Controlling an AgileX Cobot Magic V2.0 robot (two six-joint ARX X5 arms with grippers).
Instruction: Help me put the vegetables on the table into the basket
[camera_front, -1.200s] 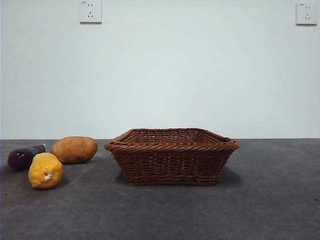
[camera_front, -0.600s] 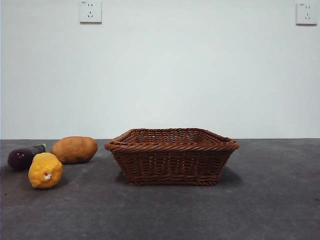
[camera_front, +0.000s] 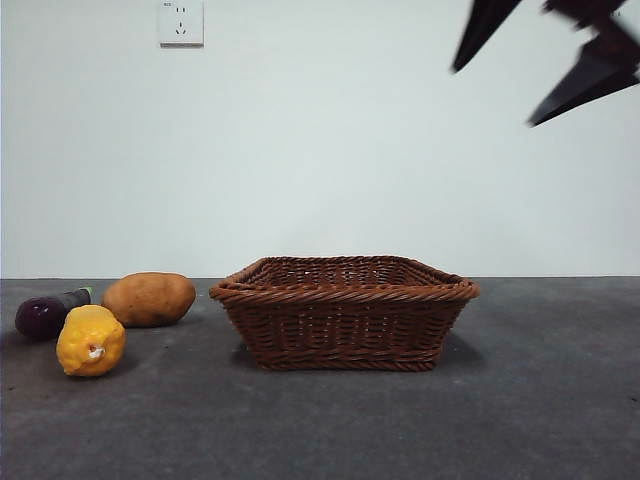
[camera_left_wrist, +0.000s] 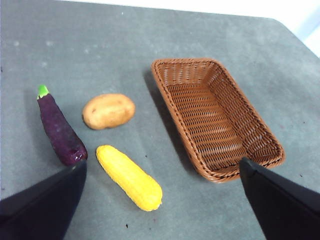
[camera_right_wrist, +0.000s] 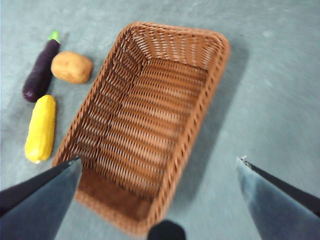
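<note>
Three vegetables lie on the table (camera_front: 540, 400) left of the basket (camera_front: 343, 335): a yellow lumpy one (camera_front: 90, 340), a potato (camera_front: 149, 299) and a purple eggplant (camera_front: 45, 315). The empty basket (camera_right_wrist: 150, 115) sits below my right gripper (camera_right_wrist: 159, 160), which is open and holds nothing. That gripper (camera_front: 494, 97) shows high at the front view's top right. My left gripper (camera_left_wrist: 162, 162) hangs open above the table, looking down on the eggplant (camera_left_wrist: 60, 130), potato (camera_left_wrist: 108, 111), yellow vegetable (camera_left_wrist: 129, 177) and basket (camera_left_wrist: 215, 125).
A white wall with a socket (camera_front: 181, 22) stands behind the table. The table's far corner and edge (camera_left_wrist: 295, 35) show in the left wrist view. Bare grey table surface lies right of the basket (camera_front: 560, 330).
My right gripper has come into the front view at the top right, covering the right wall socket. The vegetables and basket have not moved.
</note>
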